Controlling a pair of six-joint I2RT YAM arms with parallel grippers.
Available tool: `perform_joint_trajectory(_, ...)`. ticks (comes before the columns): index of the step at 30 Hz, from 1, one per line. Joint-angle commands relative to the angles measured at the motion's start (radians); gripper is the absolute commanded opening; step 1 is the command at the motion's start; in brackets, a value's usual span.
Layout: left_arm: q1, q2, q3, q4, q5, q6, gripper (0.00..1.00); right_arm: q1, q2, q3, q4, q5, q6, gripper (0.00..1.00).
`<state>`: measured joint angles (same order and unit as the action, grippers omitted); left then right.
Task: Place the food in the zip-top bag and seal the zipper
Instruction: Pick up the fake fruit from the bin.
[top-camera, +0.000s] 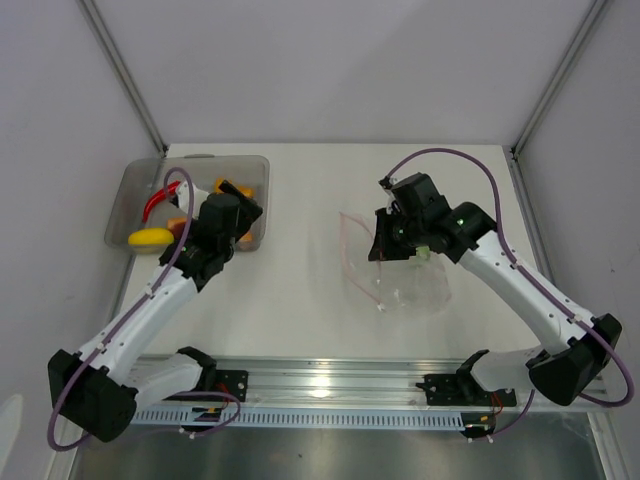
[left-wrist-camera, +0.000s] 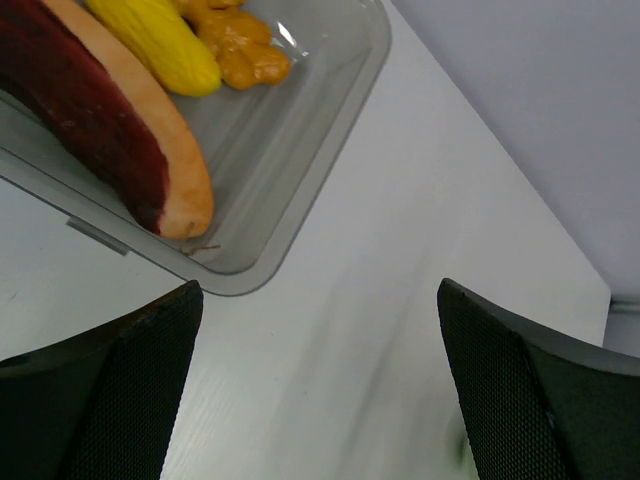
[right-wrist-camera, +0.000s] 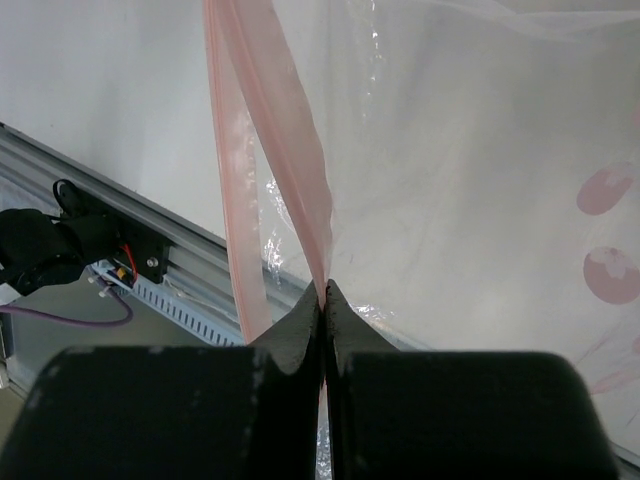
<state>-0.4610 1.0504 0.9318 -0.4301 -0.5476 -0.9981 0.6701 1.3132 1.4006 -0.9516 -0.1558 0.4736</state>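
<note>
The clear, crinkly bag (top-camera: 415, 290) sits right of the table's middle, its pink zipper (right-wrist-camera: 300, 190) pinched in the right gripper (right-wrist-camera: 322, 300), mouth apparently facing left and strip running near-to-far, while the left gripper (left-wrist-camera: 320, 380) hangs spread beside the food (left-wrist-camera: 160, 45) tray (left-wrist-camera: 340, 90).

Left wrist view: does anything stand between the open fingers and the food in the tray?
Only the low rim of the tray. The left gripper is open above bare table, and the orange-red slice lies just inside that rim, uncovered, with the yellow piece behind it.
</note>
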Motion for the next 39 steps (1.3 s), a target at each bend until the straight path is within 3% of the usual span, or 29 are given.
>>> perform_joint_trajectory(1, 0.079, 0.051, 0.027, 0.059, 0.021, -0.108, 0.99, -0.004, 0.021, 0.006, -0.006, 0.016, -0.029, 0.0)
perform_joint_trajectory(9, 0.219, 0.25, 0.153, -0.064, 0.001, -0.332, 0.99, -0.004, 0.054, 0.017, -0.016, 0.021, -0.049, 0.0)
perform_joint_trajectory(15, 0.306, 0.364, 0.202, -0.029, 0.089, -0.37, 1.0, -0.004, 0.072, 0.018, -0.021, 0.013, -0.062, 0.0)
perform_joint_trajectory(27, 0.404, 0.552, 0.341, -0.053, 0.135, -0.421, 1.0, -0.004, 0.089, 0.028, -0.035, 0.001, -0.075, 0.0)
perform_joint_trajectory(39, 0.458, 0.802, 0.548, -0.183, 0.205, -0.485, 0.96, -0.009, 0.095, 0.04, -0.061, 0.032, -0.082, 0.0)
